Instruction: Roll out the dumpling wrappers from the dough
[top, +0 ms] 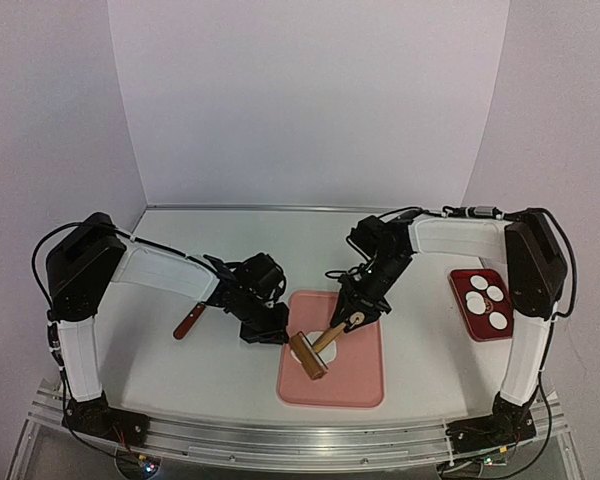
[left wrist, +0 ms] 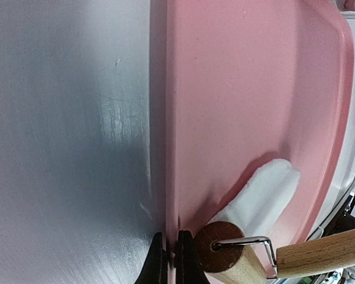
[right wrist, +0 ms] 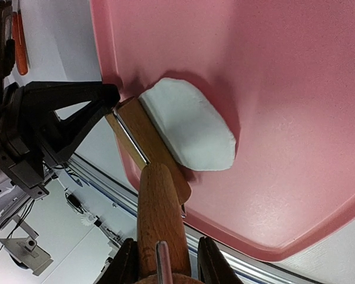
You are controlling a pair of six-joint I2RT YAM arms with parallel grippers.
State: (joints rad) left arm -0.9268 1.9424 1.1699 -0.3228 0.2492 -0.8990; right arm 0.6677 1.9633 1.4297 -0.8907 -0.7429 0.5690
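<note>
The dough [right wrist: 189, 127] is a soft white oval sheet on the pink board [top: 355, 375]. It also shows in the left wrist view [left wrist: 266, 189]. A wooden roller [top: 308, 355] rests on the dough's edge by the board's left side. My right gripper [right wrist: 163, 260] is shut on the roller's wooden handle [right wrist: 160, 219]; in the top view it [top: 355, 318] is over the board's upper half. My left gripper [left wrist: 167, 254] is shut on the board's left edge [left wrist: 168, 148], seen from above [top: 265, 330]. Several round white dumpling wrappers [top: 478, 283] lie on a red tray.
The red tray [top: 460, 295] sits at the right, beside the right arm. A tool with a red-brown handle [top: 188, 322] lies on the table left of the left gripper. The table's metal rail [top: 300, 430] runs along the near edge.
</note>
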